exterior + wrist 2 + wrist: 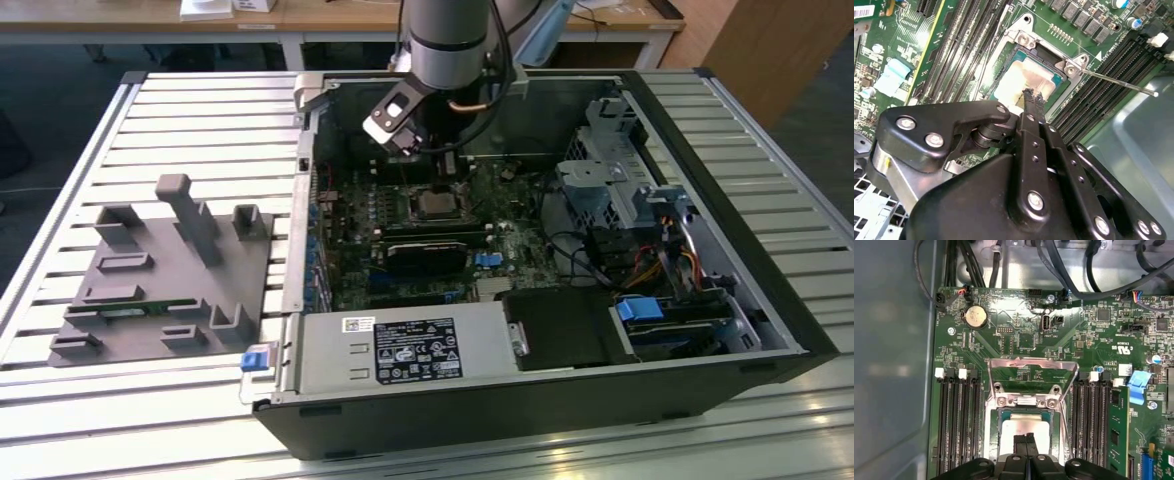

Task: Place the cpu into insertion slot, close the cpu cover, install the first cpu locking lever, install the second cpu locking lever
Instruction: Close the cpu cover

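cpu (1013,432) lies flat in insertion slot (1004,415), pale metal face up. gripper (1026,438) directly over it, fingers pressed together, gripping nothing; tips seem to touch face. cpu light, stiff, slick, delicate underneath: hold by opposite edges, gently.

cpu (1021,431) in insertion slot (995,430), memory slots (956,420) either side, gripper (1026,439) just above cpu; fixture block (160,290) beside computer case (534,405), exterior view's left.
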You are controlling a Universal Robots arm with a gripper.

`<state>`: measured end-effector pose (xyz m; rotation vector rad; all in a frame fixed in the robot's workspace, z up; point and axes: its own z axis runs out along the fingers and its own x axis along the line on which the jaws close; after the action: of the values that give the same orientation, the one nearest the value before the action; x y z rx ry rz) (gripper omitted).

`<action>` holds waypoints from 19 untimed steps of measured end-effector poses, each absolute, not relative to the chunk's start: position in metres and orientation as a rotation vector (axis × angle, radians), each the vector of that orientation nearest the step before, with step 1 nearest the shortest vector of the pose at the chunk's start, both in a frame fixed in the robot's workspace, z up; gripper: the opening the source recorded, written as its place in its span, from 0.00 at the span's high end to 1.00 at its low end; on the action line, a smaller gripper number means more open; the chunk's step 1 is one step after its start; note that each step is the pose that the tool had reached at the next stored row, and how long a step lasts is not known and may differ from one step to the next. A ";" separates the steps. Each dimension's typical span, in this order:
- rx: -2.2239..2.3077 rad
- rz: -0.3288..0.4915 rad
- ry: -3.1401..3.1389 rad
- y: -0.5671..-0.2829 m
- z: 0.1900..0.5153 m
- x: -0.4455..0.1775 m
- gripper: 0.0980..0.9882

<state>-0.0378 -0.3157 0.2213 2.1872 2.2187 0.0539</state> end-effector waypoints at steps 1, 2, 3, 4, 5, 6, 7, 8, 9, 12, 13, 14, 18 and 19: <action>2.187 0.054 2.219 -0.316 0.222 -0.038 0.99; 2.187 0.054 2.219 -0.316 0.224 -0.038 0.99; 2.187 0.054 2.219 -0.316 0.225 -0.038 0.99; 2.187 0.054 2.219 -0.316 0.228 -0.038 0.99; 2.187 0.054 2.219 -0.316 0.231 -0.038 0.99; 2.187 0.053 2.219 -0.316 0.235 -0.038 0.99; 2.187 0.053 2.219 -0.316 0.239 -0.038 0.99; 2.188 0.054 2.219 -0.316 0.243 -0.038 0.99; 2.188 0.054 2.219 -0.316 0.247 -0.038 0.99; 2.187 0.053 2.219 -0.316 0.259 -0.038 0.99; 2.187 0.054 2.219 -0.316 0.262 -0.038 0.99; 2.188 0.054 2.219 -0.316 0.265 -0.038 0.99; 2.187 0.054 2.219 -0.317 0.269 -0.038 0.99; 2.188 0.053 2.219 -0.319 0.269 -0.038 0.99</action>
<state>-0.0377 -0.3187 0.2690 2.1875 2.2188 0.0533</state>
